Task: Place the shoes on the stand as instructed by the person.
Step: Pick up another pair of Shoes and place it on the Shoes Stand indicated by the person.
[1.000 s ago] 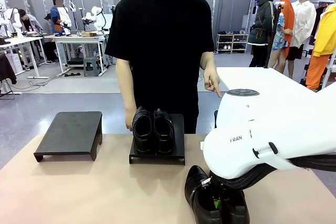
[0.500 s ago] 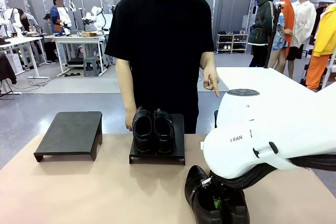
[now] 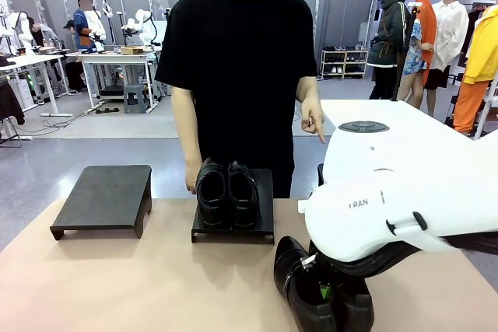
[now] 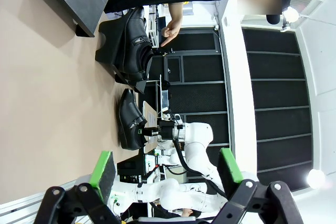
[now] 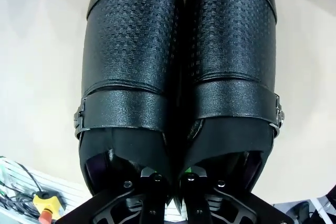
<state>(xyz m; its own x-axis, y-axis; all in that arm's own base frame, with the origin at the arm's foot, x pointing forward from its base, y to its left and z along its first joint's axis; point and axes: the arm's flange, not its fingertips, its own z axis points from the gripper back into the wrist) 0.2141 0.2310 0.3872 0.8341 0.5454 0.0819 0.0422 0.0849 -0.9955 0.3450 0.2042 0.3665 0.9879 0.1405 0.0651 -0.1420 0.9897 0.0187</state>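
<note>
On the beige table [image 3: 140, 285] I count four glossy black leather dress shoes [image 5: 131, 66] with rounded toes, which make two pairs, and three low black flat-topped stands. One pair [image 3: 226, 192] sits side by side on the stand [image 3: 266, 201] at the middle of the far edge. Another stand [image 3: 105, 192], toward the far left corner, has no shoe on it. The second pair [image 3: 294, 285] is close to the near edge, right of the middle, under the right arm. The right gripper [image 5: 171, 176] is closed: its fingers go down into the two openings and pinch the two inner walls that touch each other, so it grips both shoes at once. I cannot tell if the soles rest on the table. The left gripper [image 4: 165, 174] is wide open and holds nothing. The person [image 3: 241, 60] in a black T-shirt stands at the far edge, and one hand [image 3: 313, 124] points a finger downward. I think these shoes are rather stiff and not very heavy, but the polished leather is probably slippery. The firm wall near the heel seems the best place to hold. The long toes may hang down or swing when the pair is carried.
</note>
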